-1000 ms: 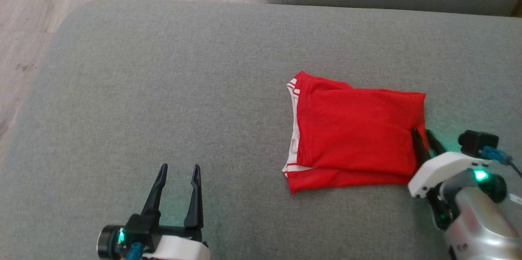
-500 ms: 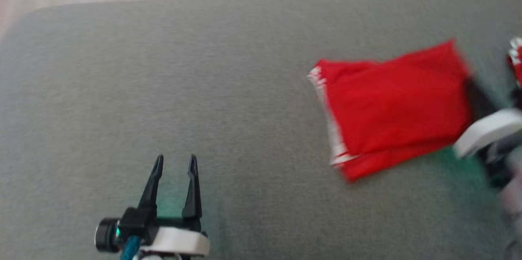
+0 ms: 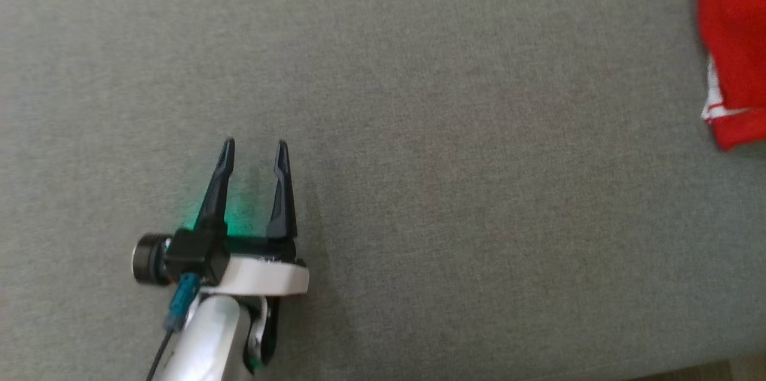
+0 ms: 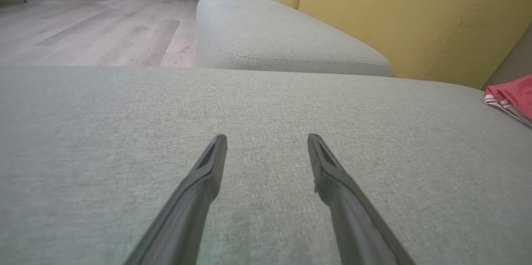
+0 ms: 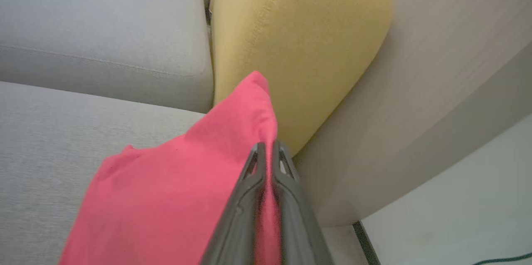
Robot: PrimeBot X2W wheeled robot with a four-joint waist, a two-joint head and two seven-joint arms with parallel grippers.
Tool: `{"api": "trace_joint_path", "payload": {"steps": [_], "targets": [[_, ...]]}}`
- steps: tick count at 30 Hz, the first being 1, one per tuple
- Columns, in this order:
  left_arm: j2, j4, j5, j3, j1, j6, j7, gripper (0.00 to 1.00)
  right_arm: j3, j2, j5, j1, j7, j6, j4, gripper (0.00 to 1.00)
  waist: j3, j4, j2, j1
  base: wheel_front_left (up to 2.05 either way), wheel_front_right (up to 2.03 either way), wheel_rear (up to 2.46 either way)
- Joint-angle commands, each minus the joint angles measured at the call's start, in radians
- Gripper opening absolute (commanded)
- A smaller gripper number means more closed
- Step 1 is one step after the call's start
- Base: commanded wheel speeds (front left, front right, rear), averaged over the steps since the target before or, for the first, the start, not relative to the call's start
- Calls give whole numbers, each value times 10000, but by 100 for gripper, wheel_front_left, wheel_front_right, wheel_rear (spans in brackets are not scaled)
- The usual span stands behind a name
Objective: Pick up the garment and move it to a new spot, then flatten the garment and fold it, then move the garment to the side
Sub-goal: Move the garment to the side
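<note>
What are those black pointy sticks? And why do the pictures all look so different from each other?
The black sticks are the fingers of a robot's two hands. One picture comes from a camera on its head, looking down; the other two come from little cameras on its wrists, looking along the fingers. The left hand is open and holds nothing, over the wide grey fabric sofa cushion. The right hand is pinched shut on a folded red cloth garment with white stripes, next to a yellow sofa back cushion.
</note>
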Motion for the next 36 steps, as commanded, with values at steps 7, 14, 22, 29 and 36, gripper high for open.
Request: {"api": "trace_joint_path", "payload": {"steps": [7,14,22,29,36], "targets": [[-18,-86,-273,73,-647,-70,-95,100,-1670,165,-1104,1089,994,-7,-1790,100,193,40,0,-2,0,0,0],[-18,301,-450,197,-344,168,-95,100,-1273,2030,-1706,1829,566,-7,-2423,100,-878,501,0,-2,0,0,0],[-18,1030,-874,197,230,-56,-95,100,279,4403,-1229,3563,-1512,-7,-1444,100,-3011,1374,0,-2,0,0,0],[-18,496,-610,649,1250,-349,-95,100,2400,5499,-320,4642,-3213,-7,-381,100,-4537,1630,0,-2,0,0,0],[-18,-296,-260,1128,2324,-361,-95,100,2172,6411,-754,5495,-3238,-7,-1464,100,-5277,1428,0,-2,0,0,0]]}}
